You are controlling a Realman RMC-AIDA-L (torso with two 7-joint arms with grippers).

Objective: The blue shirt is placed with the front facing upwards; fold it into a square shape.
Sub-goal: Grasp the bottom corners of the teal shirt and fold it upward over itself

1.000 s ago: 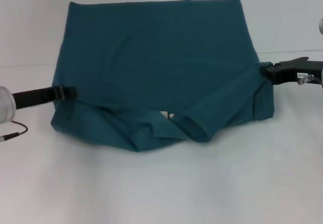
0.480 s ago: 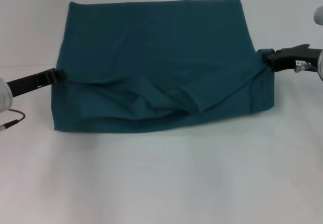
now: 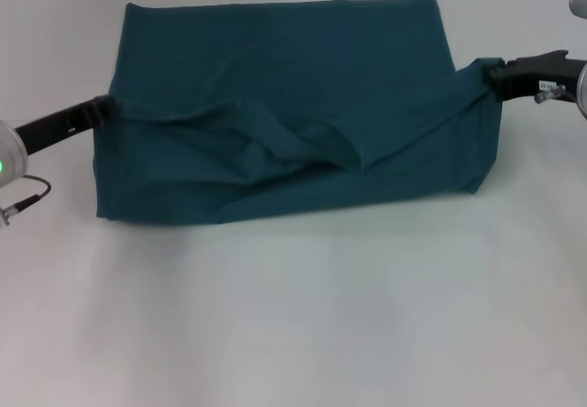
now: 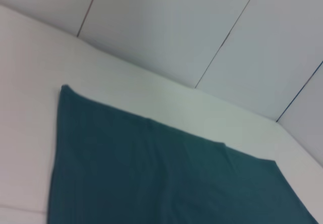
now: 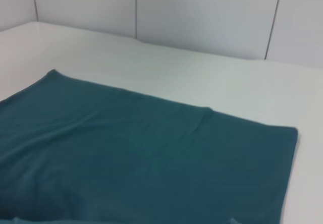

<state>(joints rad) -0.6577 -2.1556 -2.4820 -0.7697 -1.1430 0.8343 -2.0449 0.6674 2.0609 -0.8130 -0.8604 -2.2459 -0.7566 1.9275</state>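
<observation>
While one blue shirt (image 3: 284, 114) lay on the white table (image 3: 293, 324), two grippers clamped its near fold: left gripper (image 3: 103, 106) at the left edge, right gripper (image 3: 491, 72) at the right.

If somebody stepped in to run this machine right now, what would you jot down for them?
Left gripper: shut on the blue shirt at its left edge.
Right gripper: shut on the shirt's right edge.
Shirt: on the white table, the near part raised and carried over the far part, sagging and creased in the middle.
Done: sides look folded in; the front-to-back fold is under way.
Left: lay the raised edge down, release, check the shape is square.
</observation>
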